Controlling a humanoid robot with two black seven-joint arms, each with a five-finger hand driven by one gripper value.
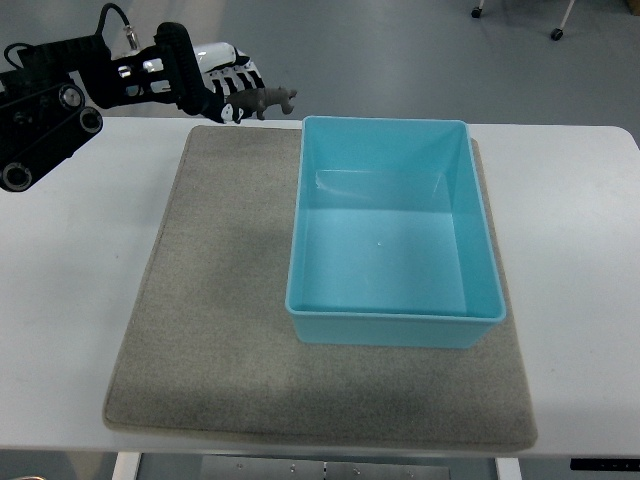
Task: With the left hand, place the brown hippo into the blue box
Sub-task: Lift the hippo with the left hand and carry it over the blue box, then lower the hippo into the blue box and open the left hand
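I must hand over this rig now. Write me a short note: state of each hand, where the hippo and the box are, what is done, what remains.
Left hand: raised near the table's far left edge, fingers closed on the brown hippo.
Right hand: not in view.
Blue box: on the grey mat, right of centre, nothing inside.
Done: hippo is grasped and off the mat.
Left: carry the hippo rightward over the box, lower it, release it inside.

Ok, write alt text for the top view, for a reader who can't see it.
The robot's left hand holds a brown hippo at the far left, outside an empty blue box. The box sits on a grey mat on a white table.
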